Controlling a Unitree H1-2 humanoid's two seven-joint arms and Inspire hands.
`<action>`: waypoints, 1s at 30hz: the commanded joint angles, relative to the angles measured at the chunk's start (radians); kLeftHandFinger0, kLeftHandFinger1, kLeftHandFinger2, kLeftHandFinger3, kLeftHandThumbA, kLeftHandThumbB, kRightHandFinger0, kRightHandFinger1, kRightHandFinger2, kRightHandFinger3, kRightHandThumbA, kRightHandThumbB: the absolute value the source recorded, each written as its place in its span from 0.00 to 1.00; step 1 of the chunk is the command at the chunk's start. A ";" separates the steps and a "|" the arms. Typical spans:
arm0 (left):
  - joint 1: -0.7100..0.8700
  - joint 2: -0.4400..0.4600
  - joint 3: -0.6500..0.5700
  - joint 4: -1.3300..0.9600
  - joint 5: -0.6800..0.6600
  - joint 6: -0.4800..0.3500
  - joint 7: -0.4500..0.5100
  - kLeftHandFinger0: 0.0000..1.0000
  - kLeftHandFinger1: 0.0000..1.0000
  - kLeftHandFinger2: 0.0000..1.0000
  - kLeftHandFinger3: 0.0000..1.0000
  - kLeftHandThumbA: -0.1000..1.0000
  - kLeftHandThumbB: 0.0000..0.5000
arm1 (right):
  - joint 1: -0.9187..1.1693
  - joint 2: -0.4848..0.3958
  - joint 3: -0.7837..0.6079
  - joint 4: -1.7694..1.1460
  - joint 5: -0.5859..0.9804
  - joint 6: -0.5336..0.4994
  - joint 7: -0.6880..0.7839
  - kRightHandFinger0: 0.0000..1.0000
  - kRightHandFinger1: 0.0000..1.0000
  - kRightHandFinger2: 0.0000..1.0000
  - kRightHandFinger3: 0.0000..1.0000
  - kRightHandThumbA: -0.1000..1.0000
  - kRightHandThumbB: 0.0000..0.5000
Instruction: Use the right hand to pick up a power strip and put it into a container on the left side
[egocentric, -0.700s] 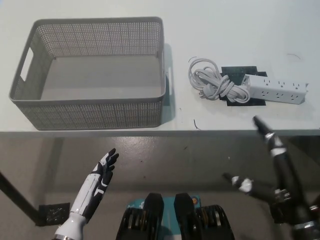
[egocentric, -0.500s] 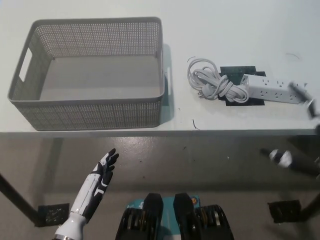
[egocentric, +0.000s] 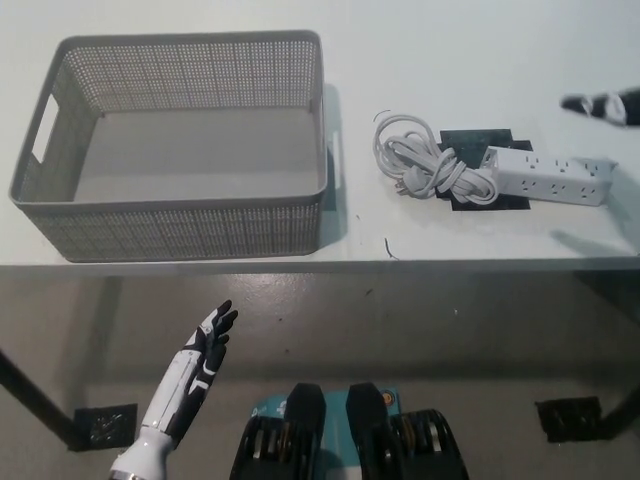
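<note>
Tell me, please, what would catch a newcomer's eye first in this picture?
Most striking is the large grey perforated basket on the left of the white table; nothing shows inside it. To its right lies a white power strip with its coiled cord, resting on a dark mat. The white left hand hangs open below the table edge, while only the tip of the black right hand shows at the upper right.

One head view — steeply down on table (egocentric: 480, 40) and floor (egocentric: 400, 320).
</note>
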 joint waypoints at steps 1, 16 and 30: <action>-0.066 0.029 -0.009 -0.017 0.012 -0.088 -0.032 1.00 1.00 1.00 1.00 1.00 0.44 | -0.687 -0.027 0.293 0.414 -0.208 0.276 0.524 1.00 1.00 1.00 1.00 1.00 0.83; -0.038 0.028 -0.007 -0.015 0.012 -0.090 -0.026 1.00 1.00 1.00 1.00 1.00 0.43 | -0.851 0.333 0.502 1.138 -0.245 0.172 0.453 1.00 1.00 1.00 1.00 1.00 0.72; -0.018 0.023 -0.004 -0.006 0.007 -0.101 -0.021 1.00 1.00 1.00 1.00 1.00 0.46 | -0.917 0.496 0.574 1.475 -0.252 0.105 0.414 1.00 1.00 1.00 1.00 1.00 0.62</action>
